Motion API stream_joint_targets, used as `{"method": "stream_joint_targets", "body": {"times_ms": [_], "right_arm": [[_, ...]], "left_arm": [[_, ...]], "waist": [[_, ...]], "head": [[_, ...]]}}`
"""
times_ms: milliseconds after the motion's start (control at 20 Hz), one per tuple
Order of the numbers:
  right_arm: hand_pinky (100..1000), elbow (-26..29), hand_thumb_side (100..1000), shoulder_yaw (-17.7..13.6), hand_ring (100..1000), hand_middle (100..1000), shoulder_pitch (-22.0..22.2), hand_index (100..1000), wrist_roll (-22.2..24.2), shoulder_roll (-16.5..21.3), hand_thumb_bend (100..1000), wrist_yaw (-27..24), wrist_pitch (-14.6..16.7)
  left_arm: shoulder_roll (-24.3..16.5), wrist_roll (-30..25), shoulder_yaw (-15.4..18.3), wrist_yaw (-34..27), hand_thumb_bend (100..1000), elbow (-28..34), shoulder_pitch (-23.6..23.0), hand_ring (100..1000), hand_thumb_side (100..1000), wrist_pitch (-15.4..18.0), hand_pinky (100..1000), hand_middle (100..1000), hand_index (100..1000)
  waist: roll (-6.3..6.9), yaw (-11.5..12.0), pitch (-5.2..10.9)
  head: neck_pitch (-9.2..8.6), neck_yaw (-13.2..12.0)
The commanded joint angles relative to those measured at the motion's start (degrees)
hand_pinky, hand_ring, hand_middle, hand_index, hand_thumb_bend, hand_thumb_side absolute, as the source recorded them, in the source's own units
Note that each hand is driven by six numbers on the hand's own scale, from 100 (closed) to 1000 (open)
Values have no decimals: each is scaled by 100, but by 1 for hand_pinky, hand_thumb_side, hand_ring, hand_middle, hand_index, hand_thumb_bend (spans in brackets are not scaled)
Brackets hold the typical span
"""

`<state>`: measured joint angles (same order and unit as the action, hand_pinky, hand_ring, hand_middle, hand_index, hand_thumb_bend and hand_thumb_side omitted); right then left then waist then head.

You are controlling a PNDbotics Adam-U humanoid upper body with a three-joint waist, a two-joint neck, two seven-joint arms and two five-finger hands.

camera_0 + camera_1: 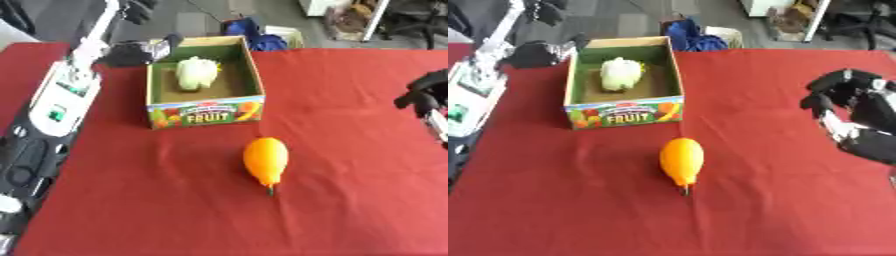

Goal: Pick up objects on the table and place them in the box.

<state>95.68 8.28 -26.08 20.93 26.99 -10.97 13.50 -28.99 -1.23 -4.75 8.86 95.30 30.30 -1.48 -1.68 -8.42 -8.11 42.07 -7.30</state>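
A cardboard box (206, 114) with a "FRUIT" label stands at the back middle of the red table. A pale green leafy vegetable (196, 73) lies inside it. An orange, pear-shaped fruit (266, 159) lies on the cloth in front of the box, stem end toward me. My left hand (131, 53) hovers just outside the box's back-left corner, open and holding nothing. At the right edge my right hand (852, 102) hangs above the cloth, well right of the fruit. Its fingers are bent in a loose arch with nothing between them.
My left arm (66, 95), white and black, runs along the table's left edge up to the box. A blue bag (254, 31) and other clutter sit on the floor beyond the far edge. Bare red cloth (350, 200) spreads across the front and right.
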Motion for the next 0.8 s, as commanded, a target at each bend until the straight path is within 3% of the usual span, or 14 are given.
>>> {"method": "stream_joint_targets", "body": {"times_ms": [50,350,500,550,600,800], "right_arm": [[662,-207,165,184,567,503,-359,698,218,161,100,173,225],[676,-1102,181,696,593,539,-1161,746,819,-99,100,858,882],[690,-1729,208,883,621,573,-1441,759,1242,-360,163,1402,1405],[695,-1929,100,923,631,578,-1508,765,1380,-442,282,1574,1584],[699,-2121,214,967,641,596,-1573,770,1522,-534,188,1762,1755],[707,-2851,234,980,664,620,-1730,784,1782,-883,220,2524,2370]], "left_arm": [[-173,67,185,-488,534,723,-272,651,354,-180,682,646,726],[283,223,478,-850,522,1170,-974,644,405,-422,677,637,717],[409,232,526,-918,517,1253,-1060,643,405,-462,676,636,717],[428,235,530,-933,516,1268,-1065,643,406,-471,676,635,717],[443,229,525,-945,514,1281,-1064,643,406,-476,676,636,718],[500,180,500,-951,510,1316,-1047,644,407,-483,677,637,719]], "waist": [[13,41,89],[22,165,102],[36,204,111],[40,212,111],[44,222,108],[61,243,88]], "head": [[33,91],[29,222],[23,272],[20,282],[16,288],[2,331]]}}
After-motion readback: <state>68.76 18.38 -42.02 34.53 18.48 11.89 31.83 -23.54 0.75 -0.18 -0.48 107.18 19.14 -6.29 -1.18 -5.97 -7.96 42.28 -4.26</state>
